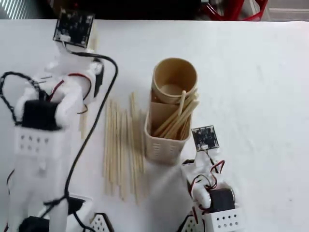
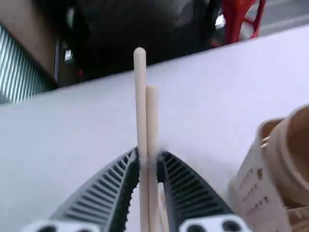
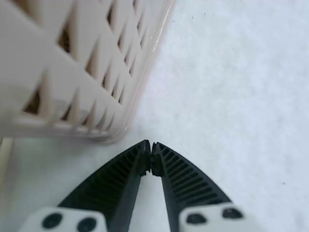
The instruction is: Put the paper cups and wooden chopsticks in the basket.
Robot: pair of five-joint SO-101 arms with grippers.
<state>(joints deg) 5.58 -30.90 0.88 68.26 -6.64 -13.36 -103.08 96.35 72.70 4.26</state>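
Observation:
A beige slotted basket stands mid-table with a paper cup at its far end and several wooden chopsticks leaning inside. More chopsticks lie loose on the table to its left. My left gripper is shut on two chopsticks that stick out past its tips; the basket and cup are off to its side. The left arm stands at the table's far left. My right gripper is shut with nothing in it, low over the table beside the basket's wall.
The white table is bare to the right of the basket. The right arm sits at the near edge, close to the basket's near right corner. A red chair frame and dark floor lie beyond the far edge.

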